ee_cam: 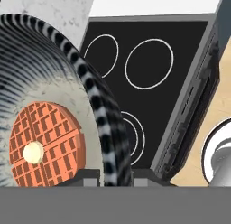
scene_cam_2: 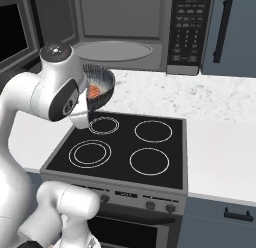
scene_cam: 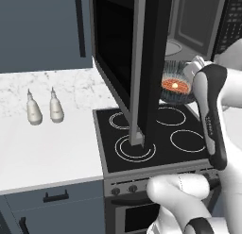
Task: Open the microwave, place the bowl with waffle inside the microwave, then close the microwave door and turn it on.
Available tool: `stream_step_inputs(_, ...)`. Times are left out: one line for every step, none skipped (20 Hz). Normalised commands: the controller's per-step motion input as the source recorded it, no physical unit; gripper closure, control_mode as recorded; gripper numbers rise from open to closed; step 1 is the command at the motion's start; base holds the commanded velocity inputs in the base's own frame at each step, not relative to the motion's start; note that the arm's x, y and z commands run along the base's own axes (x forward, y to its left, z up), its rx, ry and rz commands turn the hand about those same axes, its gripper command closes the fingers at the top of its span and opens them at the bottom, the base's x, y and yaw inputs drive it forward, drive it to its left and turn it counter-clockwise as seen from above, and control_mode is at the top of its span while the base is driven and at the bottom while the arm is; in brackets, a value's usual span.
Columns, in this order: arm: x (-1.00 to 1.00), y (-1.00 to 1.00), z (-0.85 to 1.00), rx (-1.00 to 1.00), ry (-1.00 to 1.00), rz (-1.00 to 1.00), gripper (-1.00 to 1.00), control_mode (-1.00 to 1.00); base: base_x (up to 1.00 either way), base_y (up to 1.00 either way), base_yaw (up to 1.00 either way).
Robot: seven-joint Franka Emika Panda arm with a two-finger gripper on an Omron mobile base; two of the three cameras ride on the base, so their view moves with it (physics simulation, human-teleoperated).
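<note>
The microwave [scene_cam_2: 125, 27] stands open above the back of the stove, its grey cavity and round turntable [scene_cam_2: 112, 51] exposed. The microwave door [scene_cam: 142, 63] is swung out to the left, edge-on in the left base view. My gripper [ee_cam: 115, 175] is shut on the rim of the bowl [ee_cam: 54, 83], one dark fingertip on each side of the striped wall. The bowl [scene_cam_2: 102, 82] hangs tilted above the stove's rear left ring, just in front of and below the cavity. The waffle [ee_cam: 47, 144] rests on the bowl's bottom, also seen as the waffle [scene_cam: 174, 85].
The black four-ring stove [scene_cam_2: 125, 147] lies under the bowl. Two white bottles [scene_cam: 34, 110] [scene_cam: 56, 108] stand on the marble counter to the left. The keypad [scene_cam_2: 187, 29] is at the microwave's right, with a dark cabinet [scene_cam_2: 230, 32] beyond. My own arm [scene_cam_2: 55, 92] crowds the left side.
</note>
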Motion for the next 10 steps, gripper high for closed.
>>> stream_step_inputs(-0.07, -0.38, 0.74, 0.18, -0.07, -0.04, 1.0, -1.0, 0.0, 0.0, 0.0)
stream_step_inputs(0.0, -0.31, 0.83, 0.18, -0.04, -0.06, 1.0, -1.0, 0.0, 0.0, 0.0)
stream_step_inputs(0.0, -0.05, 0.8, 0.16, -0.11, -0.09, 1.0, -1.0, 0.0, 0.0, 0.0)
stream_step_inputs(0.0, -0.09, 0.86, 0.16, -0.08, -0.09, 1.0, -1.0, 0.0, 0.0, 0.0)
stream_step_inputs(0.0, 0.0, 0.87, 0.14, -0.13, -0.08, 1.0, -1.0, 0.0, 0.0, 0.0)
stream_step_inputs(0.05, 0.0, 0.84, 0.11, -0.12, -0.09, 1.0, -1.0, 0.0, 0.0, 0.0)
stream_step_inputs(0.3, 0.0, 0.85, 0.11, -0.15, -0.05, 1.0, -1.0, 0.0, 0.0, 0.0)
stream_step_inputs(0.41, 0.0, 0.56, 0.11, -0.07, -0.06, 1.0, -1.0, 0.0, 0.0, 0.0)
stream_step_inputs(0.56, 0.0, 0.4, 0.07, 0.0, -0.09, 1.0, -1.0, 0.0, 0.0, 0.0)
stream_step_inputs(0.73, 0.0, 0.12, 0.03, -0.05, -0.04, 1.0, -1.0, 0.0, 0.0, 0.0)
